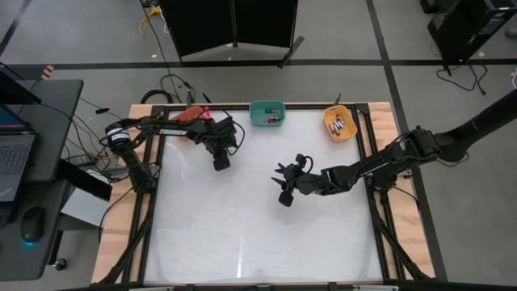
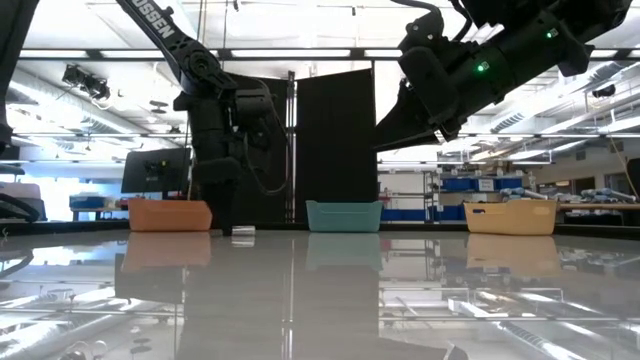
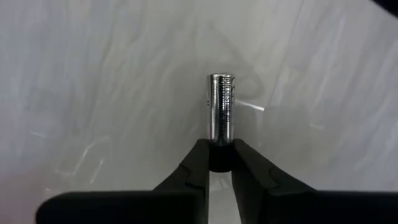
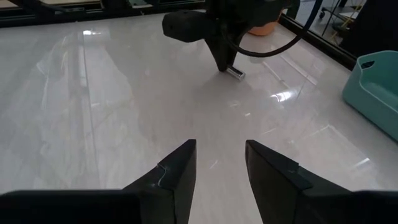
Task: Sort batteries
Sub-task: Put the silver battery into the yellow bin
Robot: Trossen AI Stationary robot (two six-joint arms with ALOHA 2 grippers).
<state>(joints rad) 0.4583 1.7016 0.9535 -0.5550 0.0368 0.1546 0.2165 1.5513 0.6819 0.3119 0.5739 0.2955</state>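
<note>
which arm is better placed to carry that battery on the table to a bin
Left. The left end effector is already down at the table with its fingers closed around one end of the silver battery. The right end effector hangs open above bare table, away from it.

White capital letters stand on the upper link of the dark arm [image 2: 165,35] at the top left of the low view. They read "OSSEN" (the beginning of the word is cut off by the edge of the picture).

In the left wrist view, the silvery battery [image 3: 222,115] carries a narrow band of very small print along its length. The print is too small to read, so I cannot tell which words or numbers it has.

The orange bin [image 2: 169,215], the teal bin [image 2: 344,216] and the yellow bin [image 2: 511,217] show no label that can be read. In the right wrist view, no text can be read.
</note>
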